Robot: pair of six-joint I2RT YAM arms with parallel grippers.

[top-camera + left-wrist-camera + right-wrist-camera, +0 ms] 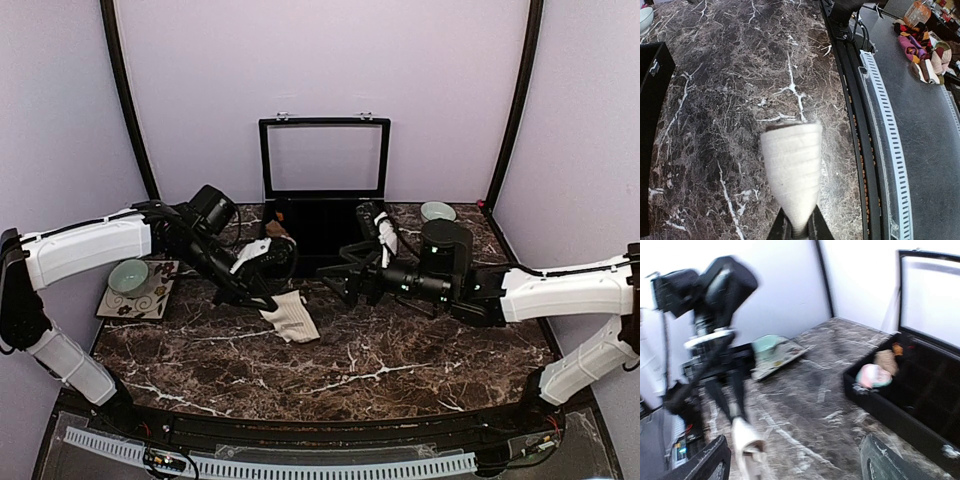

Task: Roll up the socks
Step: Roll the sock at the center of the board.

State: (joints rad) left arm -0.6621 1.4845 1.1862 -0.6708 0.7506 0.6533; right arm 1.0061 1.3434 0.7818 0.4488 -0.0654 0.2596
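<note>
Left gripper (799, 227) is clenched on the cream sock (792, 170), pinching one narrow end. The rest of the sock fans out straight ahead of the tips, with a dark band at its far edge. From above we see the sock trailing down and to the right of that gripper over the worktop (400, 350); we can't tell if its free end touches the marble.

Right gripper (335, 280) is released: jaws wide, nothing between them. It hovers just right of the left gripper, clear of the sock.

Pink sock (875, 376), with mint and white patches, sits bunched in the black case (890, 410), ahead and to the left of the right gripper. It is at the case's near corner, with the tan bundle (886, 360) just behind it. The right wrist view is blurred, so we can't resolve the compartments.

Well left of the left gripper we see a pale green bowl (128, 275) on a patterned mat (155, 298)
</note>
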